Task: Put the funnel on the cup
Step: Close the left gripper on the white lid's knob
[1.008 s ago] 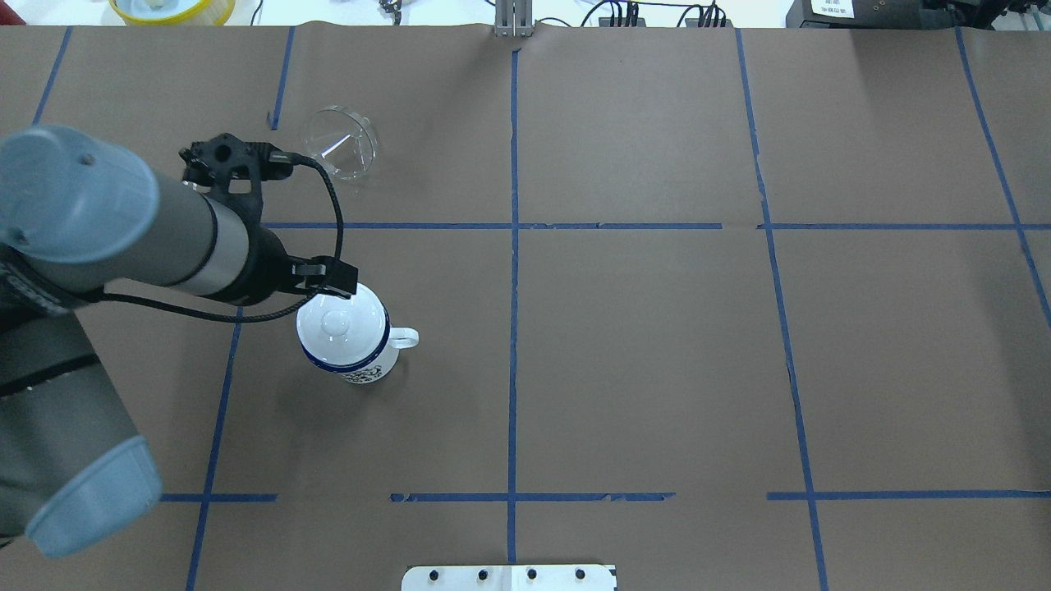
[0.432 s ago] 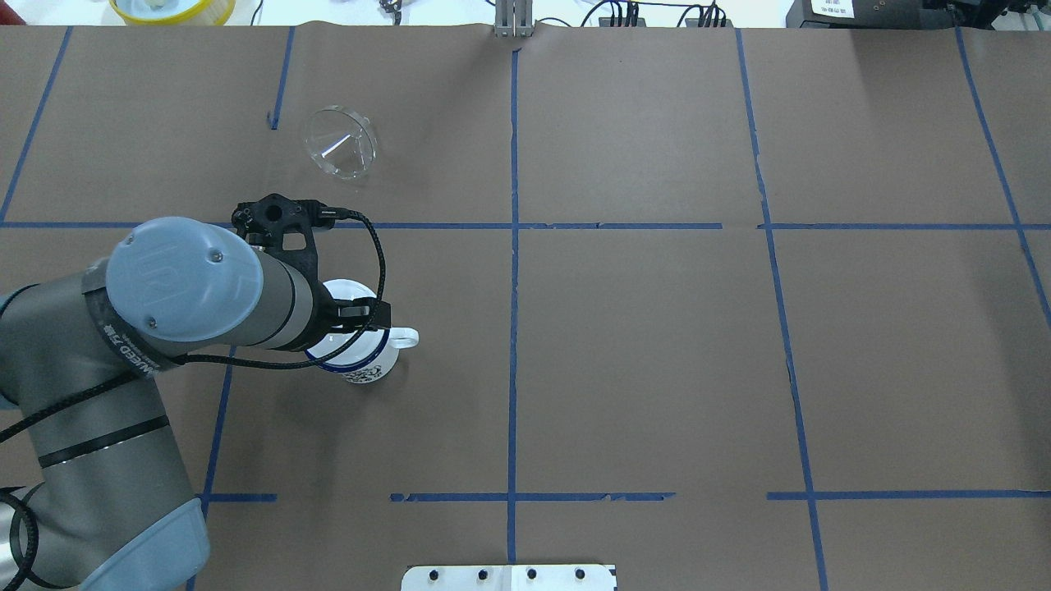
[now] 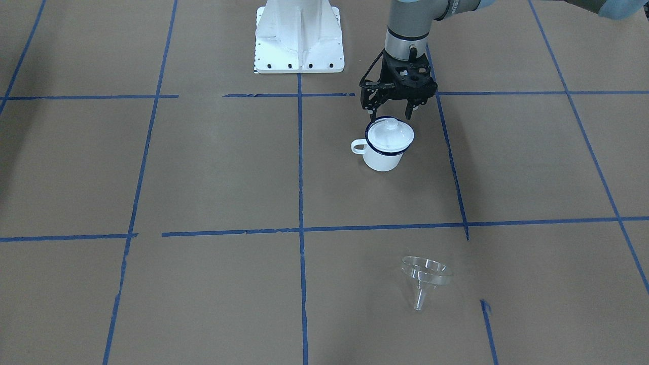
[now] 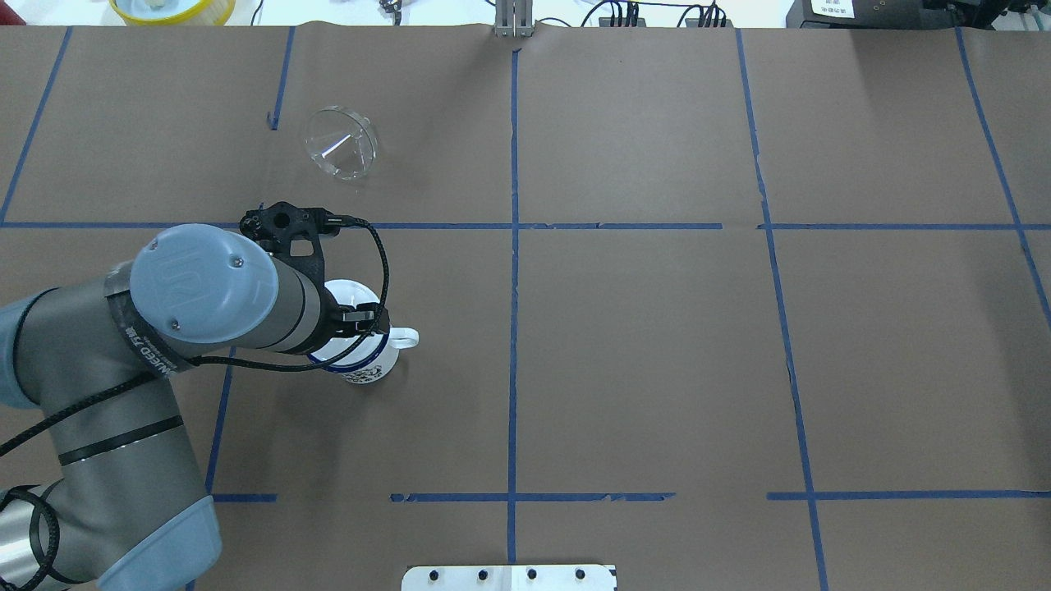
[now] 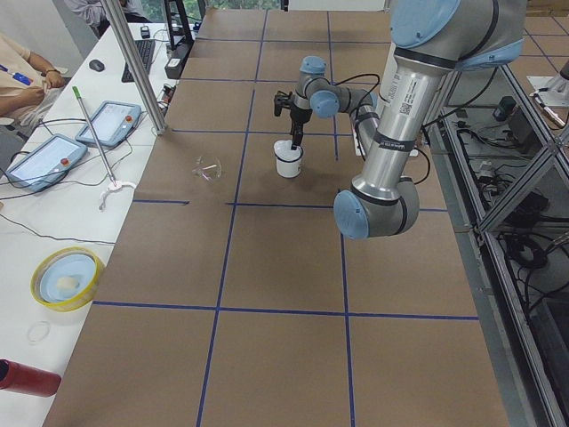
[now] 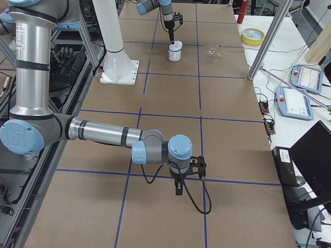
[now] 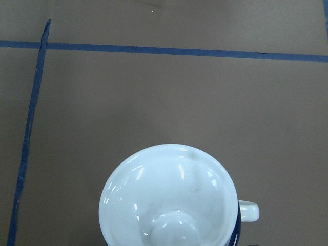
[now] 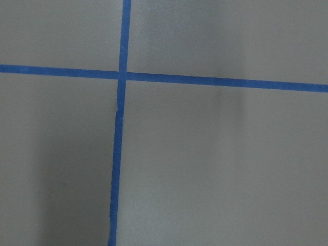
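Note:
The clear funnel point(image 3: 426, 274) lies tilted on the brown paper, far from the robot, and also shows in the overhead view point(image 4: 341, 142). The white cup point(image 3: 384, 157) with a blue rim stands nearer the robot, its handle point(image 3: 359, 147) to one side. A white domed lid point(image 3: 389, 133) with a knob sits on it. My left gripper point(image 3: 390, 114) is open and empty, just above the lid. The left wrist view shows the lid point(image 7: 169, 195) from above, without fingers. My right gripper point(image 6: 178, 188) shows only in the exterior right view, low over the paper; I cannot tell its state.
The white robot base plate point(image 3: 299, 35) stands behind the cup. Blue tape lines point(image 4: 513, 246) cross the paper. A yellow bowl point(image 4: 172, 8) sits past the far edge. A metal pole point(image 5: 133, 67) and tablets point(image 5: 111, 120) stand on the side table.
My left arm has moved lower over the cup, and now covers most of the lid in the overhead view. The funnel and cup have not moved.

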